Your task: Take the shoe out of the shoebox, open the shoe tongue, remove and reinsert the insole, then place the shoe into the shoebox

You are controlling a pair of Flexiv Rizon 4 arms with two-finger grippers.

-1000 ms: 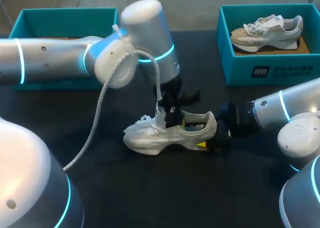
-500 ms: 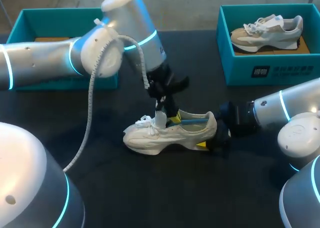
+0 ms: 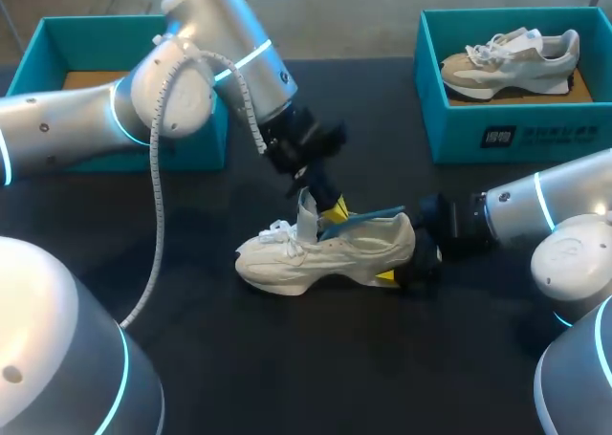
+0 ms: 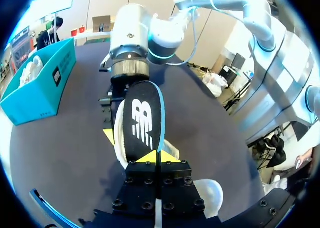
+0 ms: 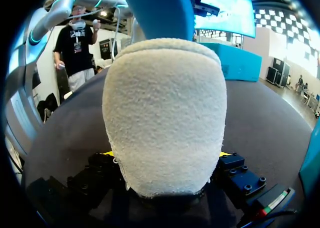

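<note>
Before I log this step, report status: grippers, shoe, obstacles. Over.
Left gripper shut on insole, partly out of shoe. Right gripper shut on shoe's heel, shoe upright on table. Second shoe in right shoebox, not in way.

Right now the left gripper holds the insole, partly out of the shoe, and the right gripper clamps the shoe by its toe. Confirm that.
Not the toe: the right gripper clamps the shoe by its heel, as the right wrist view shows. The rest is right: the left gripper holds the insole, partly out of the shoe.
</note>
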